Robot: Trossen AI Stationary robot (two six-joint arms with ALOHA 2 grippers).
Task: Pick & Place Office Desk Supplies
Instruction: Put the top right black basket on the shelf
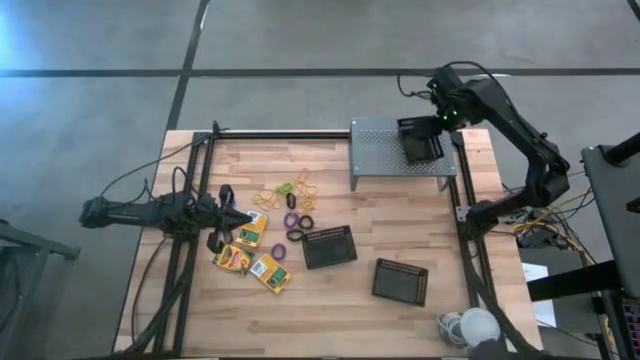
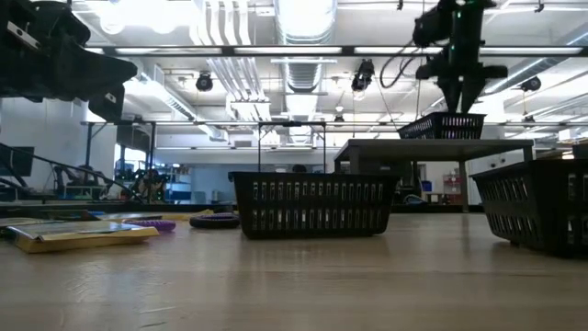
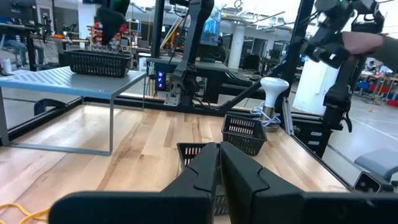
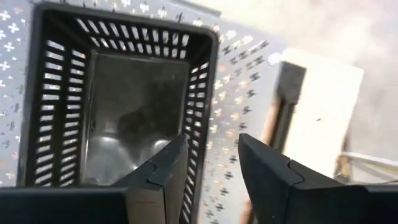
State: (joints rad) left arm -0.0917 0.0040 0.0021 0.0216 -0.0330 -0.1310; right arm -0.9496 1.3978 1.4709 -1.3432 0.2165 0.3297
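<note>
Straddling bin (image 4: 118, 93) rim | R claw (image 4: 211, 155) apart | on stand (image 1: 385, 150)

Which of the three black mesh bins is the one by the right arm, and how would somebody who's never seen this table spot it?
Find the grey perforated metal stand at the far edge of the wooden table. The black mesh bin sits on top of it, at its right end, with the right end effector open just above its rim. It is the only raised bin; the other two bins rest on the tabletop.
</note>
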